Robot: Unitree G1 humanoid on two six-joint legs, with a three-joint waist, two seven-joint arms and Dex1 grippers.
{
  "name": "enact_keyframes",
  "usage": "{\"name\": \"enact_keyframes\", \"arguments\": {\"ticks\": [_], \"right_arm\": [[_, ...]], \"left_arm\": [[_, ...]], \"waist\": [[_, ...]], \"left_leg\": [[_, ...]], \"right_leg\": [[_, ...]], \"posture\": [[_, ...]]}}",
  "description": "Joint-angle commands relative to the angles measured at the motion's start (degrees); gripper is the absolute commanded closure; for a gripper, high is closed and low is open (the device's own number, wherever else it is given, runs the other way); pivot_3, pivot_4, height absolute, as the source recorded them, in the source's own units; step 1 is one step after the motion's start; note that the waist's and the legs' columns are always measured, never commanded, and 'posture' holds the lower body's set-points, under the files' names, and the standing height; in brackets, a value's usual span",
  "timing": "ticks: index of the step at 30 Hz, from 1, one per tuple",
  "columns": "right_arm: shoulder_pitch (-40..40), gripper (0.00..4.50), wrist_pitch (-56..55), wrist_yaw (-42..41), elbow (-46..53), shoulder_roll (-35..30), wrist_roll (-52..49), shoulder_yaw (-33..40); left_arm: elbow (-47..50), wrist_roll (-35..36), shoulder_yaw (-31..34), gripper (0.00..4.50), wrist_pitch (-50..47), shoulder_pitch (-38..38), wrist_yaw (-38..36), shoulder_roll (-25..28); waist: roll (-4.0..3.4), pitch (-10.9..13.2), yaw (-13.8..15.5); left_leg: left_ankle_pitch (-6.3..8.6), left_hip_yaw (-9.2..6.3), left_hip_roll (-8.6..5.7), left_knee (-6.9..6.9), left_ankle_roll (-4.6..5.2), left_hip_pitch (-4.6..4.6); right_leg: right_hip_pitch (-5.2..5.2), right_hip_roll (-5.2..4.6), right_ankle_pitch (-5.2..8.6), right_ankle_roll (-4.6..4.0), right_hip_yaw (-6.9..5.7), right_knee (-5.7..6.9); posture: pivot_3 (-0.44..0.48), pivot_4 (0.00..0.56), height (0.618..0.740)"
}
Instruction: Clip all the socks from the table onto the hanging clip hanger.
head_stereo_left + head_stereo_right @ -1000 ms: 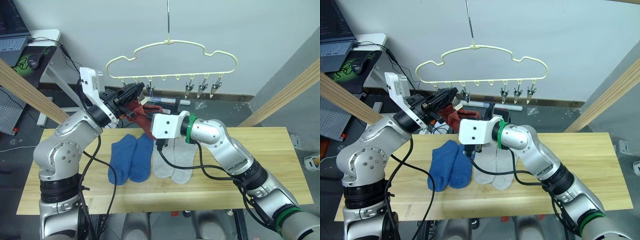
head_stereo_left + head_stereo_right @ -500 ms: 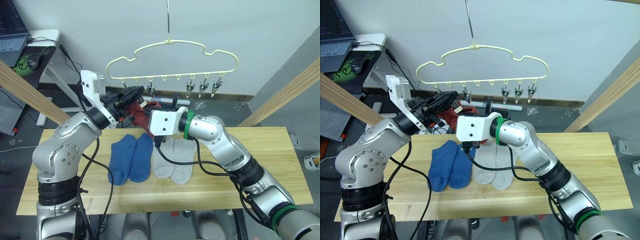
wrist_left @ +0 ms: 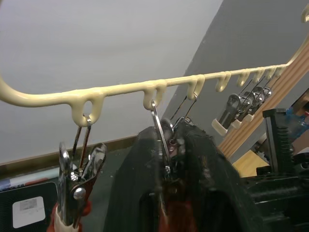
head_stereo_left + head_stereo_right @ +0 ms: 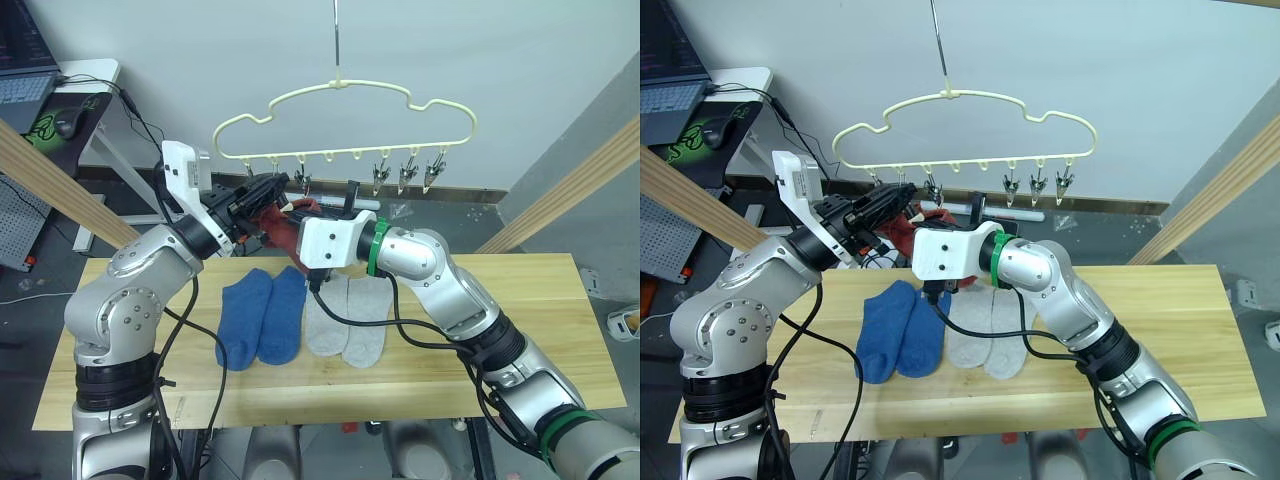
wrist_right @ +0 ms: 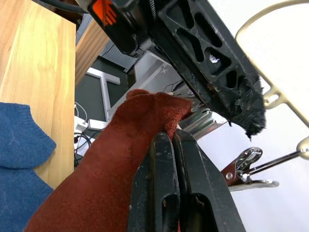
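While my right gripper [image 5: 166,140] has its two black fingers pressed flat together on the edge of a rust red sock [image 5: 120,159], my left gripper [image 4: 268,192] is up at the clip hanger [image 4: 345,105] with its dark fingers around one of the small silver clips [image 3: 161,140] — how far they stand apart I cannot tell. I see the sock raised off the table [image 4: 520,330], between the two grippers and just under the hanger's left clips; its knit looks soft and finely ribbed, bunched into a rounded fold at the pinch.

I read the hanger as a pale yellow, cloud-shaped frame on a thin metal hook, with little loops along its lower edge and shiny metal clips dangling from them. On the light plank top, grain showing, lie two blue socks [image 4: 260,315] side by side and two light grey socks [image 4: 345,318] just beside them — flat, toes toward me.
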State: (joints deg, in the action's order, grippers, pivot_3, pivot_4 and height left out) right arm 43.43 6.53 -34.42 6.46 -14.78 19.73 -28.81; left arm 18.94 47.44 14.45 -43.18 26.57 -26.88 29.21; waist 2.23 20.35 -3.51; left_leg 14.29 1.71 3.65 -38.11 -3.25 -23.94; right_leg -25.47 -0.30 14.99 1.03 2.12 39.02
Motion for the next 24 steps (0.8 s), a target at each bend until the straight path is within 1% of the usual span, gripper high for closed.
{"name": "enact_keyframes", "arguments": {"ticks": [1, 3, 8, 11, 14, 16, 18, 20, 24], "right_arm": [[0.7, 4.5, -1.7, 0.7, 0.6, 0.7, 0.6, 0.8], [0.9, 4.5, -1.8, 0.8, 0.0, 0.9, 0.8, 0.7], [0.6, 4.5, -0.4, -0.9, -1.2, 1.8, -0.4, 0.7], [-0.2, 3.94, 1.7, -2.6, -0.4, 2.2, -2.0, 1.3], [-0.9, 2.95, 3.6, -3.9, 1.4, 1.8, -2.9, 2.0], [-1.7, 2.19, 6.0, -5.5, 3.7, 1.3, -4.1, 2.8], [-3.2, 1.58, 8.8, -7.9, 7.4, -0.3, -5.8, 3.5], [-4.6, 1.58, 11.5, -9.6, 10.5, -1.5, -7.3, 4.3], [-9.8, 1.58, 20.3, -14.7, 20.0, -6.5, -13.1, 7.8]], "left_arm": [[3.3, 1.1, 1.2, 2.42, 0.7, -0.9, -1.0, 1.1], [3.8, 1.3, 1.3, 1.89, 0.6, -1.4, -1.1, 1.3], [5.1, 1.8, 1.7, 0.52, 0.7, -2.8, -1.6, 2.2], [5.5, 1.7, 2.2, 0.49, 0.9, -3.9, -2.1, 3.3], [6.2, 1.5, 2.5, 0.49, 1.2, -5.0, -2.3, 4.0], [6.8, 1.3, 2.6, 0.49, 1.4, -5.9, -2.8, 4.6], [7.5, 2.1, 3.3, 0.49, 1.2, -7.1, -3.2, 5.1], [8.1, 2.0, 3.5, 0.49, 1.4, -8.2, -4.2, 6.1], [10.1, -1.2, 4.0, 0.49, 3.9, -14.2, -9.6, 11.2]], "waist": [[0.01, 0.0, 0.0], [0.02, 0.0, 0.0], [0.05, 0.0, 0.0], [0.05, 0.0, 0.0], [0.06, 0.0, 0.1], [0.07, 0.0, 0.1], [0.07, 0.0, 0.1], [0.07, -0.1, 0.1], [0.06, -0.1, 0.1]], "left_leg": [[0.0, 0.0, 0.01, 0.0, 0.0, 0.0], [0.0, 0.0, 0.01, 0.0, -0.01, 0.0], [0.0, 0.0, 0.0, -0.01, 0.0, 0.0], [0.0, 0.0, 0.01, -0.01, 0.0, 0.0], [0.0, -0.02, 0.01, -0.01, 0.0, 0.0], [0.02, -0.01, 0.01, -0.01, 0.03, 0.0], [0.02, -0.01, 0.02, -0.01, 0.03, -0.01], [0.03, -0.03, 0.02, 0.0, 0.05, -0.01], [0.05, -0.04, 0.02, 0.02, 0.08, 0.0]], "right_leg": [[0.0, -0.01, 0.0, 0.0, 0.0, 0.0], [0.0, -0.18, 0.0, 0.0, -0.01, 0.0], [0.0, -0.19, 0.0, -0.01, -0.02, 0.02], [0.0, -0.19, 0.0, 0.0, -0.02, 0.02], [0.0, -0.19, 0.0, -0.01, -0.03, 0.02], [0.0, -0.21, 0.0, -0.01, -0.02, 0.03], [0.0, -0.22, 0.0, 0.0, -0.02, 0.01], [0.0, -0.24, 0.0, 0.0, -0.03, 0.01], [0.0, -0.25, 0.0, 0.0, -0.03, 0.01]], "posture": [[-0.131, 0.329, 0.735], [-0.127, 0.326, 0.735], [-0.118, 0.321, 0.735], [-0.118, 0.321, 0.735], [-0.117, 0.322, 0.735], [-0.117, 0.322, 0.735], [-0.121, 0.321, 0.735], [-0.121, 0.32, 0.735], [-0.12, 0.318, 0.735]]}}
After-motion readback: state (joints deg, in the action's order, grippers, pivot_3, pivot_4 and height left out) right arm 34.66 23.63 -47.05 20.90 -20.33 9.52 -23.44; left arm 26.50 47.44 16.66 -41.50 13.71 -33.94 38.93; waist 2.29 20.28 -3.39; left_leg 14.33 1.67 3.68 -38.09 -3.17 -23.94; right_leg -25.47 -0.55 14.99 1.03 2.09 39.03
